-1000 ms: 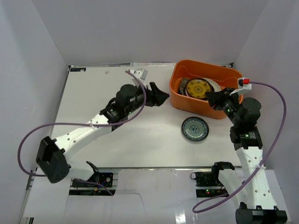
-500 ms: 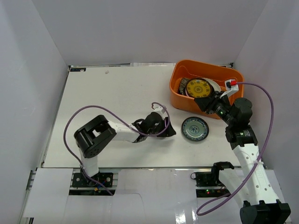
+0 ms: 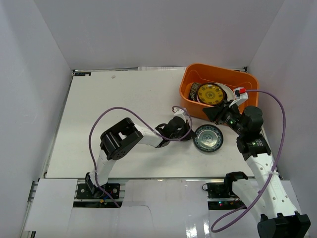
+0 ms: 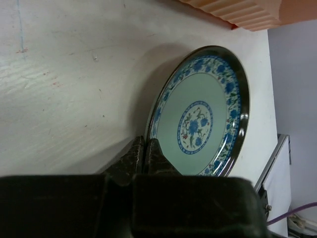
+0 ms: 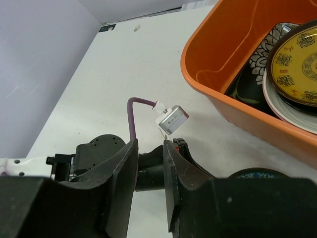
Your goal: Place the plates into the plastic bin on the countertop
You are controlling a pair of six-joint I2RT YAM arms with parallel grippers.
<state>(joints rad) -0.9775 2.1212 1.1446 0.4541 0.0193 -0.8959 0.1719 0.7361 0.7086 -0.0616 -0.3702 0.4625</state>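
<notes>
A blue-green patterned plate (image 3: 208, 138) sits on the white countertop (image 3: 124, 99) just in front of the orange plastic bin (image 3: 193, 106). My left gripper (image 3: 189, 133) is shut on this plate's left rim. In the left wrist view the plate (image 4: 198, 124) stands tilted, its rim pinched in the left gripper (image 4: 144, 144). The bin holds a yellow-brown patterned plate (image 3: 209, 93) lying on a cream plate (image 5: 287, 110), with a dark floral plate (image 5: 257, 64) beside them. My right gripper (image 3: 209, 113) hovers by the bin's front wall. In its wrist view it (image 5: 150, 148) is open and holds nothing.
White walls enclose the countertop on the left, back and right. The left arm (image 3: 119, 141) is folded tight near the front middle, with its purple cable (image 3: 119, 111) looping above it. The right arm (image 3: 255, 148) rises along the right side.
The left arm swung from the far middle down to the blue-green plate and shut on its rim, tilting it. The right gripper drew back from the bin and opened wider.
</notes>
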